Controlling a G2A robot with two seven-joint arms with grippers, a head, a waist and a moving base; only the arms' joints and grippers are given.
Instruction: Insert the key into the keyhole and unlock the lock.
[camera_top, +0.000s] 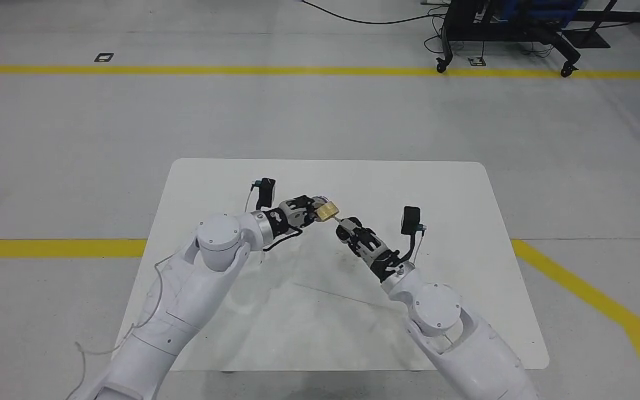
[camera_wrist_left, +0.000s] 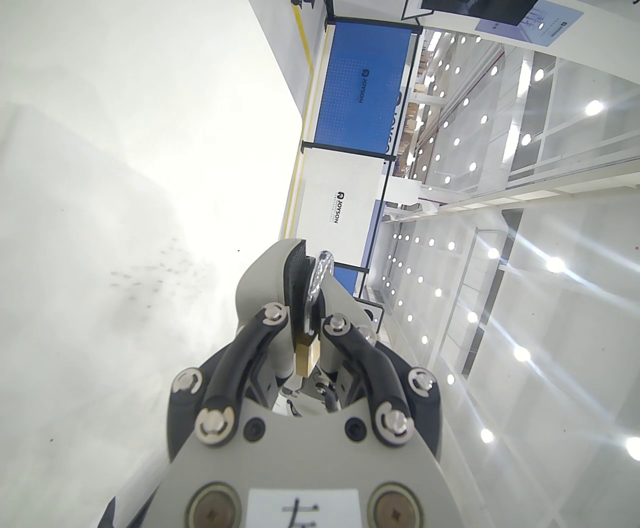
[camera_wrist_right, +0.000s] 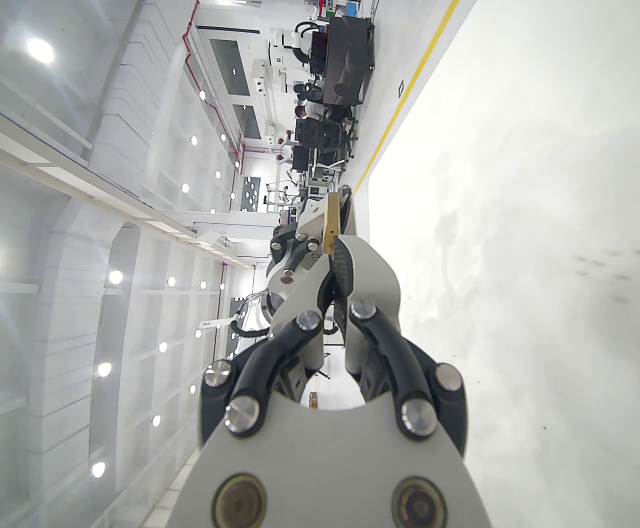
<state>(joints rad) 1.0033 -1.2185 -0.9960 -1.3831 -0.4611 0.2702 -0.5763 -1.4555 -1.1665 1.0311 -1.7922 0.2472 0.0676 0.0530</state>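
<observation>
Brass lock (camera_top: 326, 210) pinched in left jaws | right jaws shut on key, just short of lock

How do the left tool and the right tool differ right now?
The left tool is clamped on the brass lock; the right tool is shut on the key, tips beside the lock. The left tool angles in from the table's left, the right tool from its right. Both are shut, meeting over the table.
</observation>
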